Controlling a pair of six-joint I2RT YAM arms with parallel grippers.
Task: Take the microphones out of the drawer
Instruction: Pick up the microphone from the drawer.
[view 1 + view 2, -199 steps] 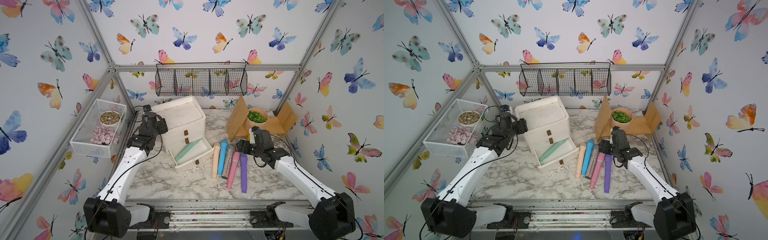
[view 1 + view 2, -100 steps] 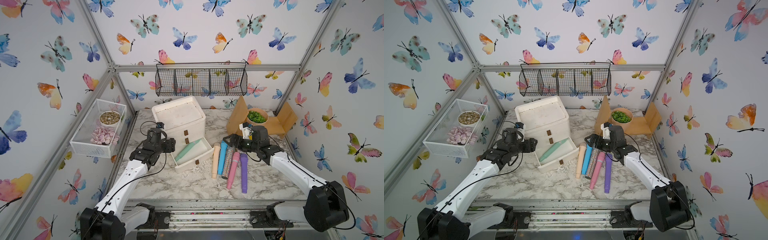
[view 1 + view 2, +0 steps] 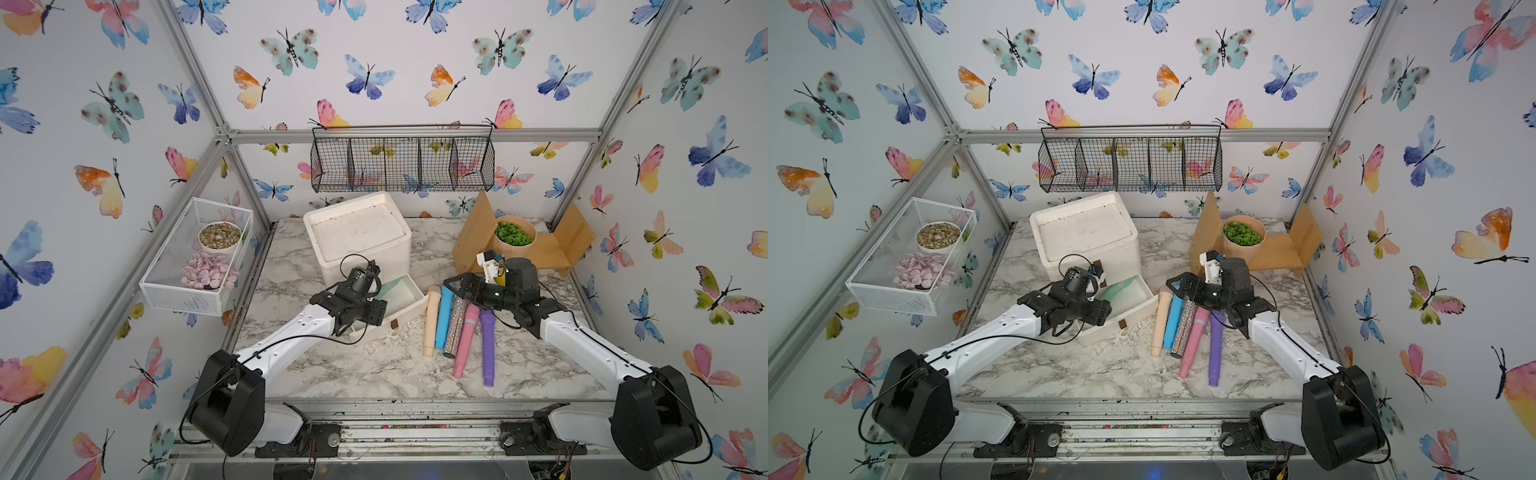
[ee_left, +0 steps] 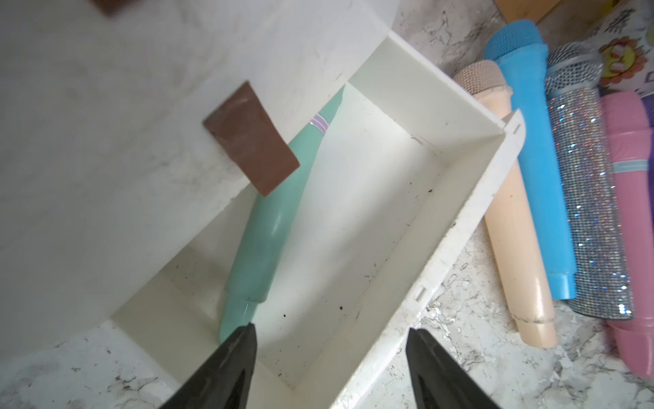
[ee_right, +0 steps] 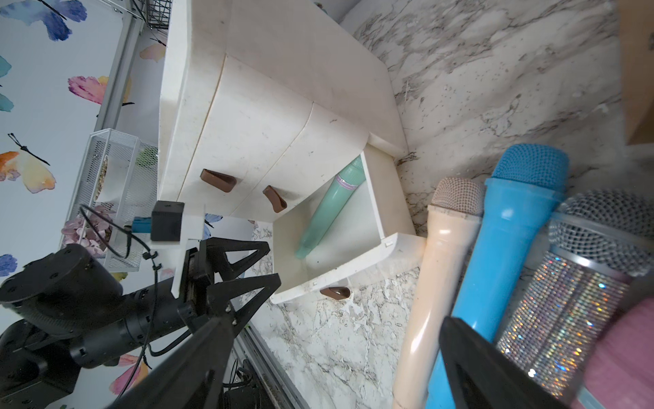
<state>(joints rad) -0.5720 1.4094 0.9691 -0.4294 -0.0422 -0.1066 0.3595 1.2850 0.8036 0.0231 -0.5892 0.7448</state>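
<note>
We are holding the left gripper (image 4: 331,329) spread and empty over the near end of the open white plastic drawer (image 4: 470,226). One black fingertip (image 4: 240,347) is sitting just beside the tail of the mint-green plastic microphone (image 4: 265,226). That microphone is lying slantwise on the drawer floor, its head end tucked under the white drawer cabinet (image 3: 361,232).

We are judging it light, stiff and slick. It has a smooth tapering barrel that could roll or squirt out of a pinch, so we are favouring its thicker middle, jaws across the barrel.

The right gripper (image 5: 336,320) is hanging wide open, holding nothing, near the mesh heads of the peach microphone (image 5: 442,255), blue microphone (image 5: 506,240) and rhinestone-covered silver microphone (image 5: 573,301). These are lying side by side on the marble-patterned tabletop (image 5: 477,70).
</note>
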